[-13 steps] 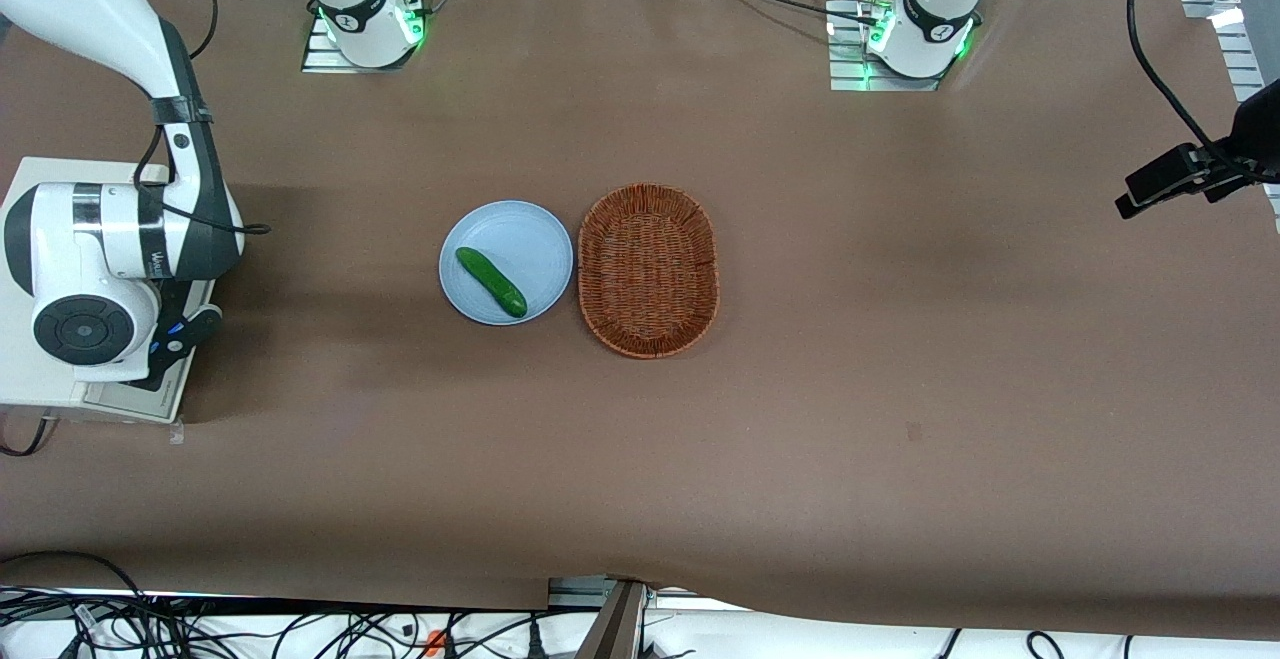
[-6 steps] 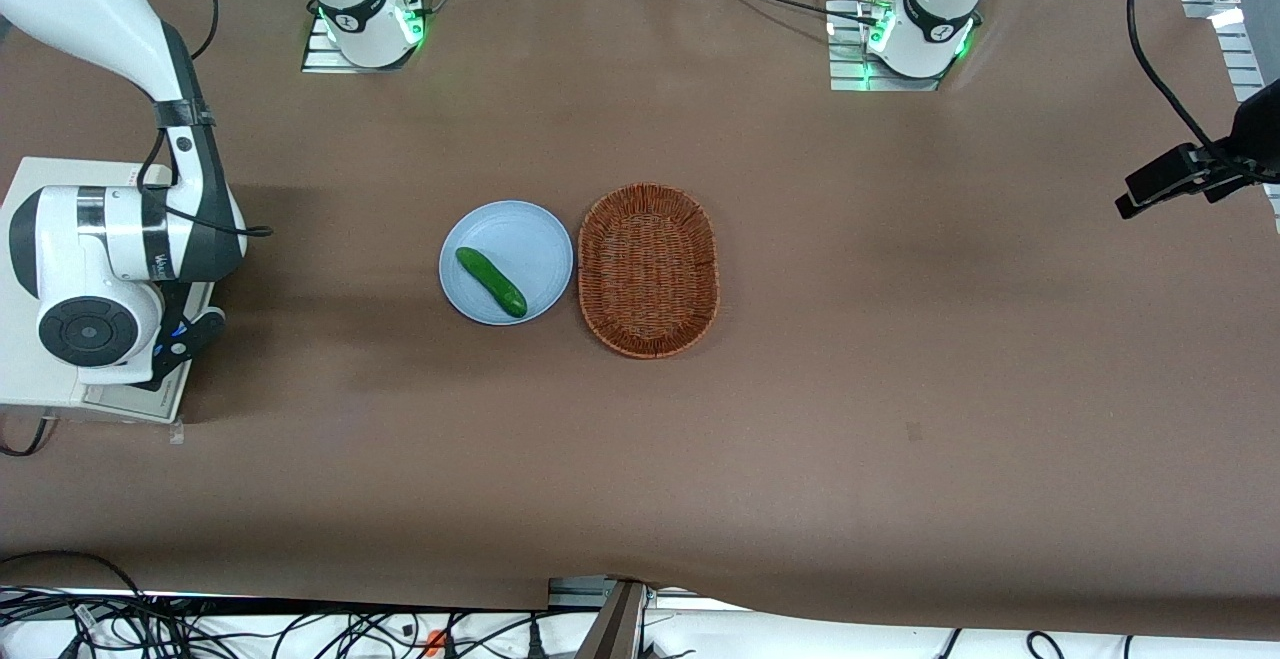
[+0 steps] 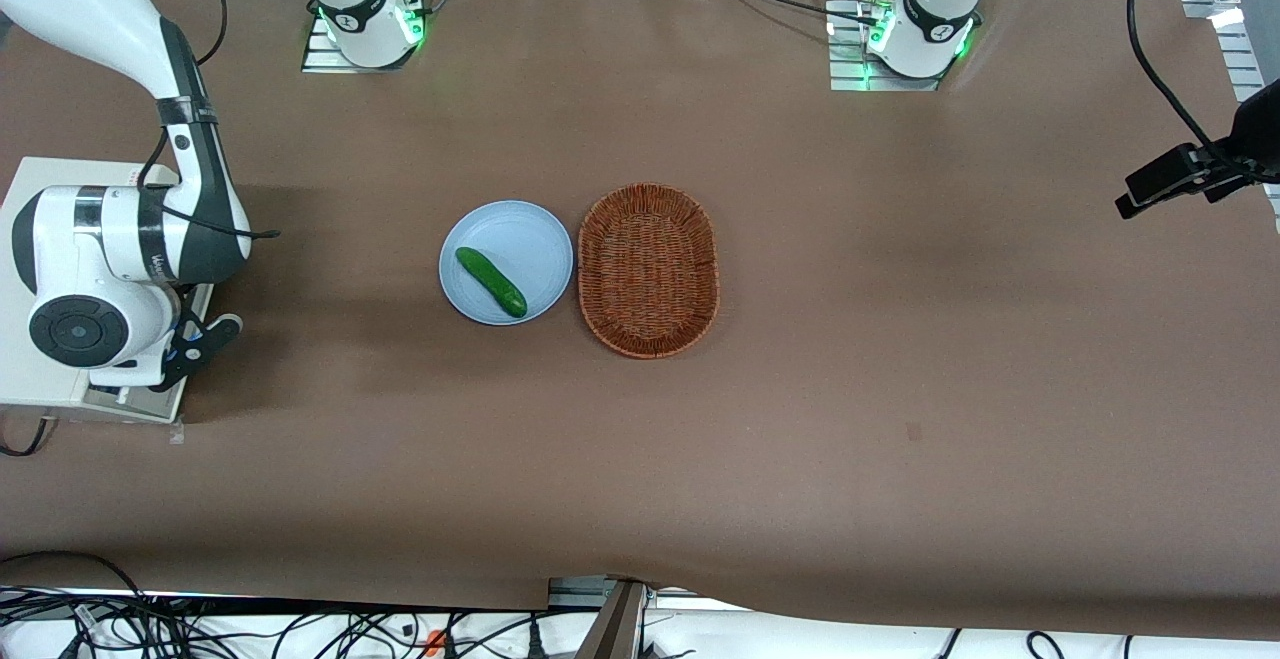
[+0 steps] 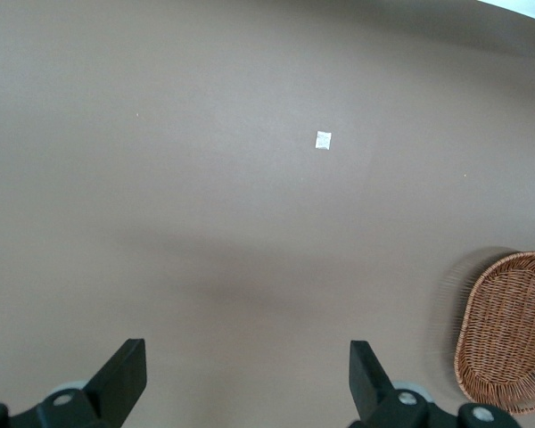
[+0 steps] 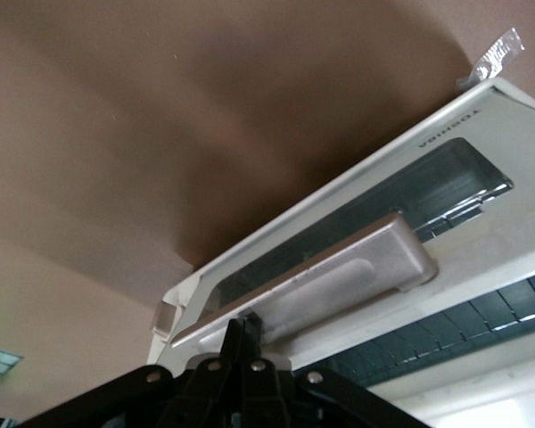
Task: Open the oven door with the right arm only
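Note:
The off-white oven stands at the working arm's end of the table, mostly covered by the right arm. My black gripper hangs in front of the oven. In the right wrist view the oven door, with its pale frame and dark glass, leans away from the oven body, and a dark gap shows between them. The gripper is shut, its fingers pressed together with nothing between them. Their tips rest against one end of the silver bar handle.
A blue plate with a green cucumber sits mid-table. A brown wicker basket lies beside it, toward the parked arm's end. A strip of clear tape lies on the brown table cover by the door's corner.
The right arm's wrist has shifted and the gripper has moved a little away from the oven body toward the plate, staying against the handle.

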Motion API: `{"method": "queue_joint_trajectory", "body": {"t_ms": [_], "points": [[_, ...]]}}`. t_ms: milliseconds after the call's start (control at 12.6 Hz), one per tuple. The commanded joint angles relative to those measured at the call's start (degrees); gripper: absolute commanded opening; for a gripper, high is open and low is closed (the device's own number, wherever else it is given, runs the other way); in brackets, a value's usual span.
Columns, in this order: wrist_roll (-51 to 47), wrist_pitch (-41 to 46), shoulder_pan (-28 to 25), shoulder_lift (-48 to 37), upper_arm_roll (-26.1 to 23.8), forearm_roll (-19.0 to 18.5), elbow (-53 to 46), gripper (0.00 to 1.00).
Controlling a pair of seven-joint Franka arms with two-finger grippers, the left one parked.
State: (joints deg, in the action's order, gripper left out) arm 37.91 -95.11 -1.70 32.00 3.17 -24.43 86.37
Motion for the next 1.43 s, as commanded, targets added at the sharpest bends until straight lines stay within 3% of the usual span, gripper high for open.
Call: {"method": "queue_joint_trajectory", "body": {"t_ms": [0,1035,1354], "points": [[-1.5,-2.5,0.7,2.4,0.0,2.6,0.4,0.0],[-10.3,-12.1,0.8,9.6,-0.1,15.4,0.5,0.0],[-14.0,-12.1,1.0,10.4,-0.1,23.8,0.6,0.0]]}}
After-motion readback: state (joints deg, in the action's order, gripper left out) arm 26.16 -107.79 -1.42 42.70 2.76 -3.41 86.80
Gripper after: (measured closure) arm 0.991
